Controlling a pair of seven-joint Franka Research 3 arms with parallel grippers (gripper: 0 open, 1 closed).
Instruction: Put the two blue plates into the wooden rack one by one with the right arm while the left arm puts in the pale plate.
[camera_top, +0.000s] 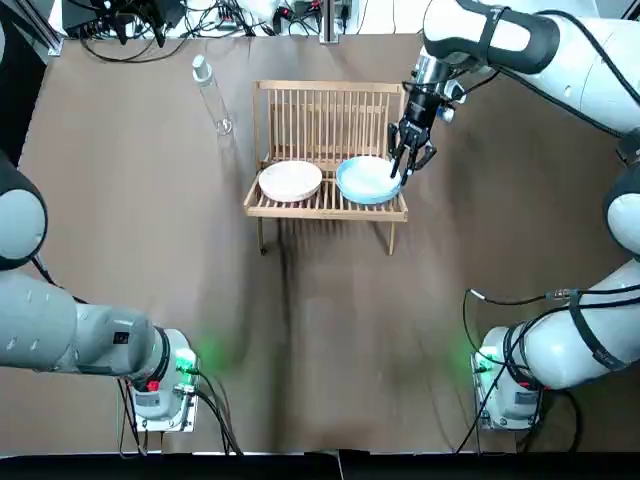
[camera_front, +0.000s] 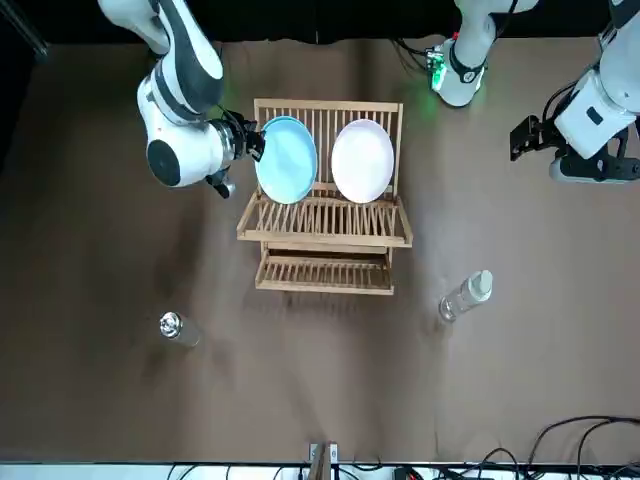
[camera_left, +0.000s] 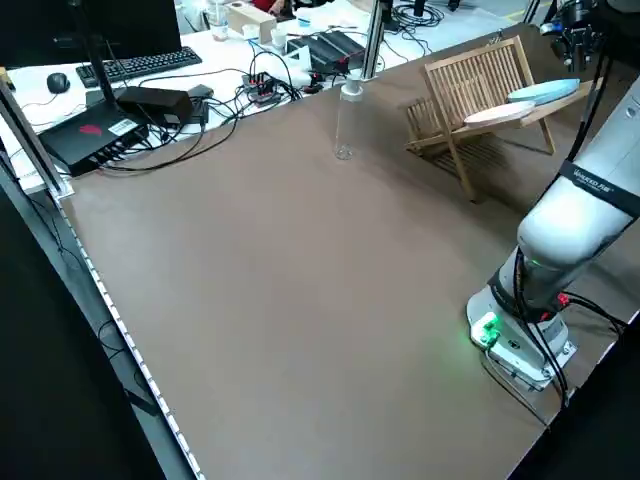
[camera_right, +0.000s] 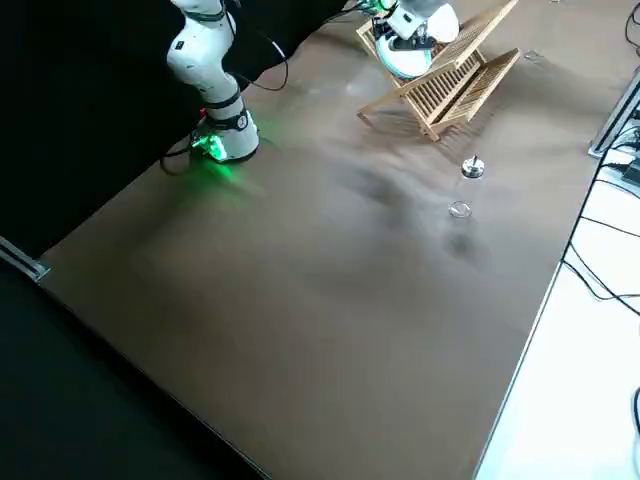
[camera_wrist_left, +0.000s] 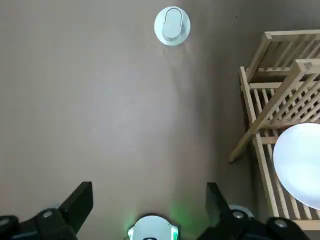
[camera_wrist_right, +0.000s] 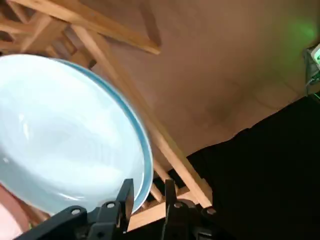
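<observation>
Right jaws stood parted around blue plate (camera_top: 368, 180) rim in rack (camera_top: 300, 87); left jaws gaped empty near base. We feared early release tipping it onto pale plate (camera_top: 290, 180).

The right arm stretches out across the worktop with its wrist bent downward, and the right gripper (camera_top: 404, 168) sits low at the far side. The left arm is folded back above its own base, the left gripper (camera_wrist_left: 147, 200) pointing down with jaws wide apart.
</observation>
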